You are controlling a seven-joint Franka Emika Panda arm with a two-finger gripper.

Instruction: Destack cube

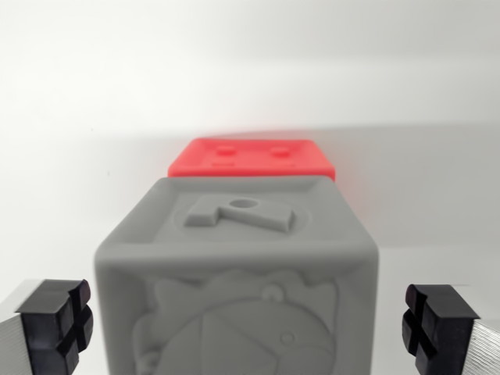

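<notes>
The only readable sign is a raised figure 7 on the top face of the grey cube (238, 273), moulded in the same grey, seen from its far side so it looks laid over, with a small round hole sunk near its upper bar. On the face of that cube turned toward the camera there is an embossed picture, a fish-like creature with an eye and fins, no letters in it. Behind the grey cube, the red cube (251, 158) carries small raised bumps and dashes on its top; they are too blurred to read as any number or word.
</notes>
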